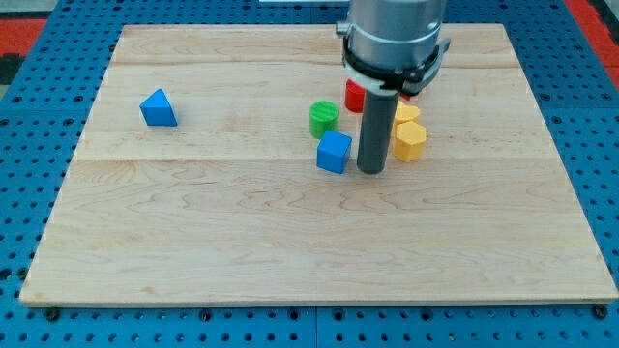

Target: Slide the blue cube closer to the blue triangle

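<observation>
No jaws are being carried, only my tip [371,171], being pressed just right of the blue cube [334,153]. The blue triangle [158,108] is being left well apart leftward; nearly everything remains undone.

cube [334,153]: blue
triangle [158,108]: blue
cylinder [324,118]: green
block behind the rod [355,96]: red
two blocks beside the rod [409,141]: yellow
rod [373,130]: dark grey
board [242,242]: pale wood grain
</observation>
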{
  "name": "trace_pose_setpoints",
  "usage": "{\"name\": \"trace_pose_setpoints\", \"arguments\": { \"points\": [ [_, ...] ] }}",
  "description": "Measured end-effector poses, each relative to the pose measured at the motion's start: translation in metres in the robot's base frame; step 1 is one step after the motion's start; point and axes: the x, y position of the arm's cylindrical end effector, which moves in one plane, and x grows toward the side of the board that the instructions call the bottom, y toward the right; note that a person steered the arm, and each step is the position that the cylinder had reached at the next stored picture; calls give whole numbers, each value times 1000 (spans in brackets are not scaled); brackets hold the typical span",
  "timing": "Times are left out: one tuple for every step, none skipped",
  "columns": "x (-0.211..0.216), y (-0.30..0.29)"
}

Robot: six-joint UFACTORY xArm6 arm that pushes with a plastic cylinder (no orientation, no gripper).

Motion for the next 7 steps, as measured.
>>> {"name": "trace_pose_setpoints", "arguments": {
  "points": [
    [-15, -70],
    [-4, -121],
    [-8, -123],
    [-15, -125],
    [-23, -130],
    [-26, -140],
    [-27, -140]
  ]
}}
